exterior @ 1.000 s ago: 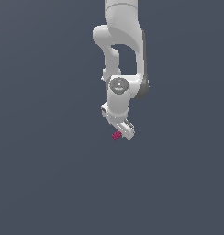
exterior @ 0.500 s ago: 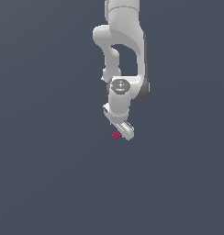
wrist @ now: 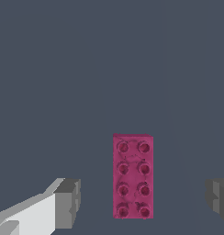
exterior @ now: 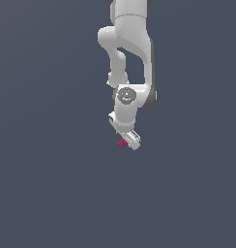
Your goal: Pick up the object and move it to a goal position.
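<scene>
The magenta-pink studded block (wrist: 132, 176) lies flat on the grey surface, seen from above in the wrist view, with its long side running between my two fingers. My gripper (wrist: 141, 202) is open, one finger (wrist: 68, 203) on each side of the block, neither touching it. In the exterior view the block (exterior: 122, 143) shows as a tiny pink spot beside the white gripper (exterior: 130, 140), which hangs straight down over it and hides part of it.
The white arm (exterior: 129, 53) reaches down from the top of the exterior view. A plain dark grey surface (exterior: 52, 184) lies all around.
The gripper has dropped slightly lower toward the block. The block has not moved.
</scene>
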